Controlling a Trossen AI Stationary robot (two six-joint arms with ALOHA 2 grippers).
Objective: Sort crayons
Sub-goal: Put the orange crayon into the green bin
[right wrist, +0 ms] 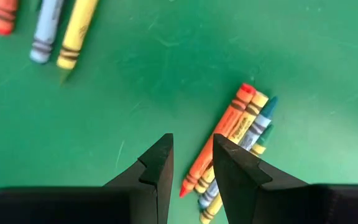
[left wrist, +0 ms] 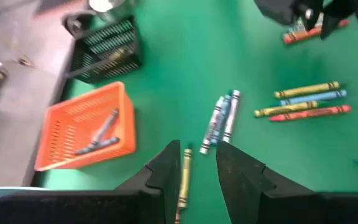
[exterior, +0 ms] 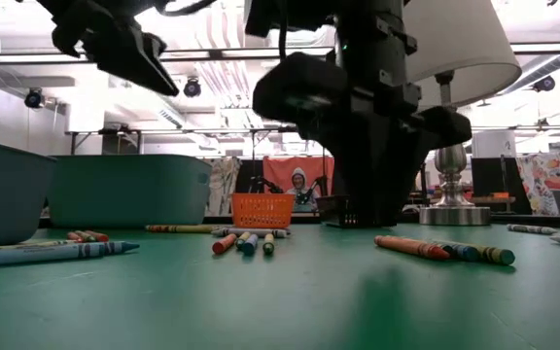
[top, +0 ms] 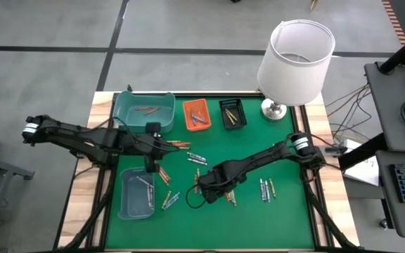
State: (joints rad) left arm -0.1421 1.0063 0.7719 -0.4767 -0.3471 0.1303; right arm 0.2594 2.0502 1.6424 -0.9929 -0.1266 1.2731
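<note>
Right wrist view has my right gripper (right wrist: 191, 163) hovering, jaws parted and empty, over a tight bundle of crayons (right wrist: 238, 140) on the green mat (right wrist: 166, 62). Dropping now, I'd likely pinch two at once. Left gripper (left wrist: 197, 168), also released, hangs over a yellowish crayon (left wrist: 184, 177) near the orange tray (left wrist: 89, 127), too high to nudge it.

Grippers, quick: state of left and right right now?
Left gripper: open, empty, above a yellow crayon.
Right gripper: open, empty, over a small cluster of crayons.
</note>
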